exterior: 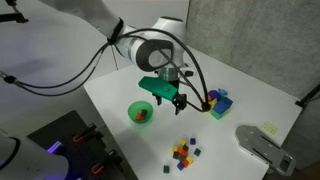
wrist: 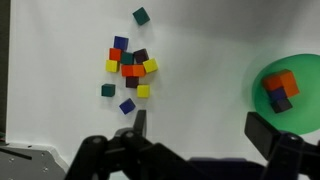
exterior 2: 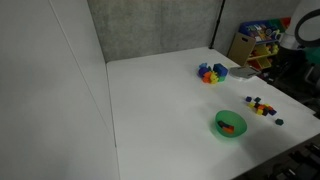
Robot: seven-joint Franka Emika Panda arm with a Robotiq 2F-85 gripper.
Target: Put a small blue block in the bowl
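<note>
small blue block (wrist: 127,106) lies just beyond the gripper (wrist: 200,132), nearer 1 side of its jaws, which stand spread and empty.

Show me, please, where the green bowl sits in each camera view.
In an exterior view: green bowl, left of centre.
In an exterior view: green bowl, lower right.
Wrist view: green bowl, right edge, partly cut off.
Shared landmark: the cluster of tiny cubes near it.
</note>
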